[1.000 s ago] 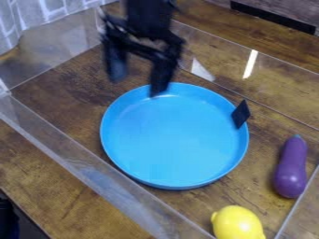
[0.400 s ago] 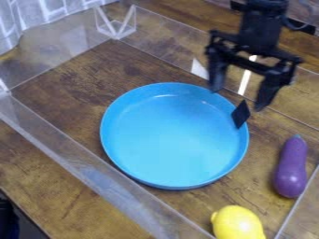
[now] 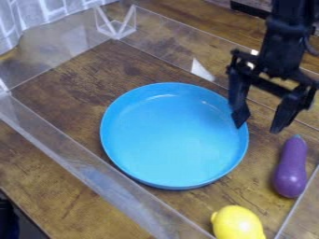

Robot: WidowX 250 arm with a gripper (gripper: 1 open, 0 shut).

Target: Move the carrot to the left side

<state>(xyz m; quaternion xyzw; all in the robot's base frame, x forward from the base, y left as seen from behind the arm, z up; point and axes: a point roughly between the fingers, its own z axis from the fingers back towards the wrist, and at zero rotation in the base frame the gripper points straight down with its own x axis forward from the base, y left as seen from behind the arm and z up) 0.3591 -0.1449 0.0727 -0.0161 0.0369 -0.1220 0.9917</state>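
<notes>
No carrot shows in the camera view; it is hidden or out of view. My gripper (image 3: 260,119) hangs pointing down over the right rim of the blue plate (image 3: 149,140), between the plate and the purple eggplant (image 3: 292,166). Its two dark fingers (image 3: 285,107) stand wide apart with nothing between them, so it is open. The left finger overlaps a small black tab (image 3: 241,116) at the plate's edge.
A yellow lemon (image 3: 237,224) lies at the bottom right. Clear plastic walls (image 3: 50,140) fence the wooden table on the left and front. A clear triangular stand (image 3: 116,19) sits at the back left.
The gripper has swept from the back left of the plate across to its right rim and come lower, staying open throughout. The plate, eggplant and lemon have not moved.
</notes>
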